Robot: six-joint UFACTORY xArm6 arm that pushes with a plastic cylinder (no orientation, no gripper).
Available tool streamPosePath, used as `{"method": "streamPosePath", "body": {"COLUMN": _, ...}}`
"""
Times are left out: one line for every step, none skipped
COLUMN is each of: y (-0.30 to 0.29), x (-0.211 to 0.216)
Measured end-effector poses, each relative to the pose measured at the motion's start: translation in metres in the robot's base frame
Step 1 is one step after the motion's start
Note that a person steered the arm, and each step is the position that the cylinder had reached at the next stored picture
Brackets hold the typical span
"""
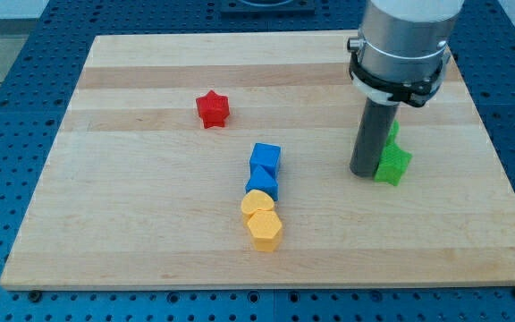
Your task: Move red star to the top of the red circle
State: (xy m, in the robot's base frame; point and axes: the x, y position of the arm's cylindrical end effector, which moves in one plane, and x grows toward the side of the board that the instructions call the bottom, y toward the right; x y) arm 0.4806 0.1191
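No writing showed anywhere. The red star (212,109) sat alone toward the wooden board's (132,224) upper left with open room around it. Mid-board, two blue blocks (265,161) touched two yellow ones (264,229). My tip (365,173) stood against a green star (392,165); it has no jaws.

Red blocks: I count one, a red star (212,109).
Blue blocks: I count two, a blue cube (265,159) and a second blue block (262,184) just below it, shape unclear.
Yellow blocks: I count two, a yellow heart (257,204) and a yellow hexagon (265,230).
Green blocks: I count one green star (393,164) for sure; a green sliver (392,131) shows behind the rod, possibly another.
Boards: I count one wooden board (132,224).
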Motion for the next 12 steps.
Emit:
{"method": "streamPosePath", "body": {"y": -0.041, "x": -0.032}}
{"method": "streamPosePath", "body": {"y": -0.067, "x": -0.062}}
{"method": "streamPosePath", "body": {"y": -0.142, "x": -0.054}}
{"method": "streamPosePath", "body": {"y": -0.187, "x": -0.08}}
{"method": "streamPosePath", "body": {"y": -0.216, "x": -0.089}}
{"method": "streamPosePath", "body": {"y": -0.236, "x": -0.093}}
{"method": "streamPosePath", "body": {"y": -0.233, "x": -0.12}}
{"method": "streamPosePath", "body": {"y": -0.215, "x": -0.153}}
{"method": "streamPosePath", "body": {"y": -0.236, "x": -0.18}}
{"method": "streamPosePath", "body": {"y": -0.225, "x": -0.188}}
{"method": "streamPosePath", "body": {"y": -0.168, "x": -0.189}}
{"method": "streamPosePath", "body": {"y": -0.137, "x": -0.19}}
